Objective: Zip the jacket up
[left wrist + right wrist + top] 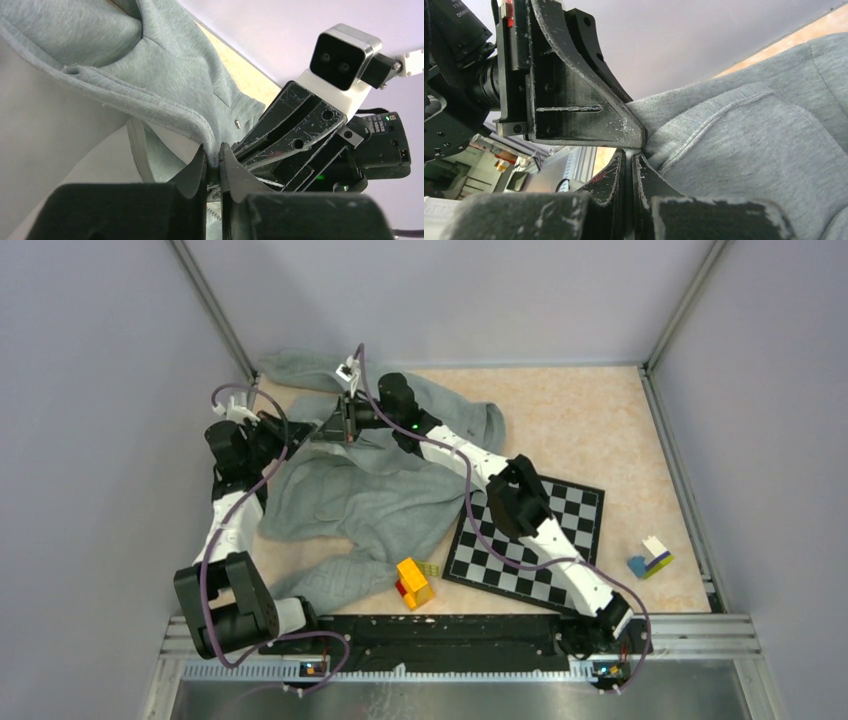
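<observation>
The light grey jacket (375, 495) lies rumpled on the left half of the table, its far part bunched near the back wall. My left gripper (318, 430) and right gripper (345, 422) meet tip to tip over its far edge. In the left wrist view the left gripper (213, 159) is shut on a fold of the jacket's hem (150, 107), with zipper teeth (216, 212) showing below the jaws and the right gripper's fingers (295, 132) just beside. In the right wrist view the right gripper (629, 159) is shut on a thin bit of the jacket (749, 150), under the left finger (574, 110).
A black-and-white chessboard (575, 515) lies right of the jacket, under the right arm. A yellow and red block (413, 582) sits at the jacket's near edge. A blue, white and yellow block (650, 558) stands near the right wall. Grey walls enclose the table.
</observation>
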Controlling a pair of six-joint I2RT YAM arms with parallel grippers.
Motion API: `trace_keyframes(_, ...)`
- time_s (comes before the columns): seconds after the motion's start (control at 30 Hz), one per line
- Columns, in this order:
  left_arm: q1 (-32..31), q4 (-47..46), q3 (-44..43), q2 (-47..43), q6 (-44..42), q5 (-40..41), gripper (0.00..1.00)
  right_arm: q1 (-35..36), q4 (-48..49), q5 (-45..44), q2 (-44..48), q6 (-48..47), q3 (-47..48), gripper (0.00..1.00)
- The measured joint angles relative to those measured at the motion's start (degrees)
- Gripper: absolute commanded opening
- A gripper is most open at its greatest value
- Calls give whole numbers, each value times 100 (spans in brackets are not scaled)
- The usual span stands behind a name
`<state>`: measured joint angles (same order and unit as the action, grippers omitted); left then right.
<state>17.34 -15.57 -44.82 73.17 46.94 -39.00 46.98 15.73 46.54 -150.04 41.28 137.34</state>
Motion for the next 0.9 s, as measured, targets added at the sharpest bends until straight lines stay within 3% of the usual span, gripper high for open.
trace_keyframes(0.1, -2, 142, -85, 0, -127, 42, 0, 9, -42, -39, 0, -85, 0, 26)
trace_keyframes(0.2, -11, 385, -142, 0, -262, 201, 0, 26, -247, -116, 42, -214, 0, 60)
trace_keyframes(0.27, -11, 723, -238, 13, -339, 413, 0, 55, -612, -216, 160, -321, -7, 72)
trace_keyframes(0.4, -15, 1633, -782, 52, -387, 723, 0, 87, -1502, -697, 796, -706, -496, 74)
trace_keyframes(0.57, -28, 2109, -1178, 55, -387, 804, 0, 118, -2015, -1394, 2046, -1147, -1888, 70)
trace_keyframes(0.7, -28, 2463, -1226, 55, -431, 925, 0, 302, -1891, -1969, 2839, -1606, -2955, 69)
trace_keyframes(0.8, -28, 2736, -1320, 55, -520, 1032, 0, 533, -1373, -2107, 3104, -1799, -3593, 49)
trace_keyframes(0.9, -31, 2927, -1453, 55, -566, 1084, 0, 697, -699, -2103, 3110, -1871, -4033, 47)
